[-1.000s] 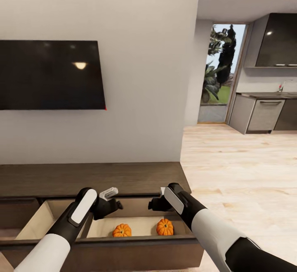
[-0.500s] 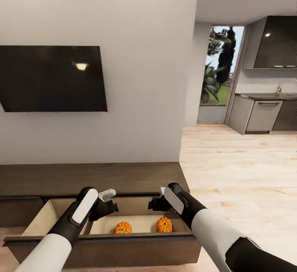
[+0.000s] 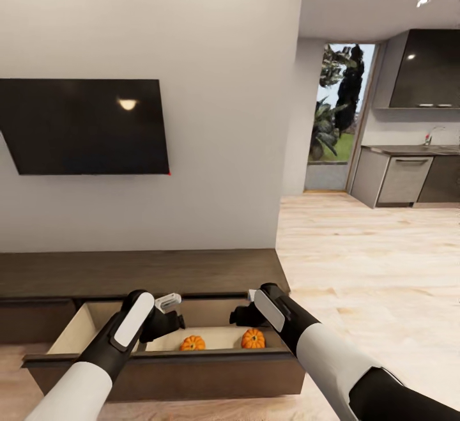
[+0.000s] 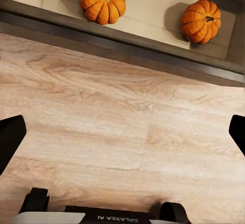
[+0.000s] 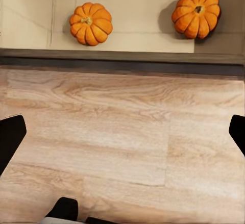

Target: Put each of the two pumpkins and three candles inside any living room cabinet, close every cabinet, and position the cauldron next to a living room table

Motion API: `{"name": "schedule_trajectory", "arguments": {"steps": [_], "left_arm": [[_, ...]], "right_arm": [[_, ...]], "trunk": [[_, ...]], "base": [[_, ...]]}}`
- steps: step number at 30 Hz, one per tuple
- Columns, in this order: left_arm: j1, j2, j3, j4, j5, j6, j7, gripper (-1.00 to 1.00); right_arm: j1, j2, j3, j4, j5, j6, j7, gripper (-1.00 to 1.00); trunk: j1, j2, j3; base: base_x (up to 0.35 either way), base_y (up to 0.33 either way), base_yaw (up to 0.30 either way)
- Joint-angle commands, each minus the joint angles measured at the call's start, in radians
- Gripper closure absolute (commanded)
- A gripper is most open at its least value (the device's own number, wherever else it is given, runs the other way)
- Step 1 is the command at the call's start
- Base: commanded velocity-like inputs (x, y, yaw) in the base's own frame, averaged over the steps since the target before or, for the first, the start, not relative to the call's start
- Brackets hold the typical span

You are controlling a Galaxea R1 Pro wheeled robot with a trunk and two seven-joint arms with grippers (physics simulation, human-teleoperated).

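Observation:
Two orange pumpkins point(image 3: 191, 343) point(image 3: 253, 338) lie in the open drawer point(image 3: 166, 373) of the long dark-brown cabinet point(image 3: 140, 271). The left wrist view shows them side by side point(image 4: 103, 1) point(image 4: 201, 20), and so does the right wrist view point(image 5: 90, 23) point(image 5: 195, 13). My left gripper point(image 3: 167, 309) point(image 4: 122, 137) and right gripper point(image 3: 241, 314) point(image 5: 122, 137) are both open and hold nothing. They hang over the wooden floor just in front of the drawer's front panel. The candles, the cauldron and the table are out of view.
A black TV point(image 3: 83, 126) hangs on the wall above the cabinet. Light wood floor point(image 3: 370, 261) stretches right toward a glass door point(image 3: 332, 114) and grey kitchen units point(image 3: 402, 178).
The whole view has pulled back from the cabinet, so the camera moved. The drawer's front panel and the floor beneath it now show. The pumpkins lie as before, and both grippers stay open.

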Motion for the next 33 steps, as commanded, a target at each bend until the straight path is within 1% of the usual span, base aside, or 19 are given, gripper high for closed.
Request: {"name": "schedule_trajectory", "arguments": {"steps": [1,3,14,18,22,24,26,28,29,33], "left_arm": [[-0.001,0.001,-0.006,-0.001,0.010,0.000,0.010,-1.00],[-0.001,0.002,-0.014,-0.001,0.010,0.000,0.010,-1.00],[-0.001,0.002,-0.020,0.000,0.009,-0.001,0.010,-1.00],[-0.001,0.002,-0.023,0.003,0.008,-0.002,0.011,-1.00],[-0.001,0.002,-0.037,0.006,0.007,-0.006,0.014,-1.00],[0.001,0.003,-0.050,0.007,0.007,-0.011,0.014,-1.00],[0.005,0.005,-0.055,0.008,0.007,-0.014,0.012,-1.00],[0.008,0.006,-0.057,0.009,0.006,-0.016,0.011,-1.00],[0.010,0.009,-0.058,0.009,0.006,-0.018,0.009,-1.00],[0.011,0.012,-0.060,0.009,0.005,-0.030,0.008,-1.00]], "right_arm": [[-0.001,-0.001,0.006,-0.001,-0.011,0.001,-0.009,-1.00],[-0.001,-0.001,0.006,-0.001,-0.011,0.001,-0.009,-1.00],[-0.001,-0.001,0.006,-0.001,-0.009,-0.002,-0.009,-1.00],[-0.001,-0.001,0.010,-0.001,-0.009,-0.027,-0.009,-1.00],[-0.001,-0.001,0.013,-0.001,-0.008,-0.047,-0.008,-1.00],[-0.001,0.000,0.015,0.000,-0.007,-0.077,-0.008,-1.00],[0.002,0.001,0.016,0.000,-0.004,-0.104,-0.007,-1.00],[0.003,0.002,0.017,0.000,-0.002,-0.118,-0.007,-1.00],[0.004,0.002,0.018,0.002,-0.001,-0.139,-0.004,-1.00],[0.005,0.001,0.019,0.001,0.002,-0.166,-0.002,-1.00]], "trunk": [[-0.004,0.007,0.002],[-0.012,0.021,0.008],[-0.054,0.098,0.043],[-0.070,0.126,0.055],[-0.085,0.154,0.068],[-0.093,0.168,0.074],[-0.100,0.182,0.080],[-0.108,0.196,0.087],[-0.112,0.203,0.090],[-0.127,0.231,0.102]], "base": [[-0.278,0.000,0.000],[-0.308,0.000,0.000],[-0.326,0.000,0.000],[-0.330,0.000,0.000],[-0.299,0.000,0.000],[-0.290,0.000,0.000],[-0.319,0.000,0.000],[-0.329,0.000,0.000],[-0.335,0.000,0.000],[-0.339,0.000,0.000]]}}
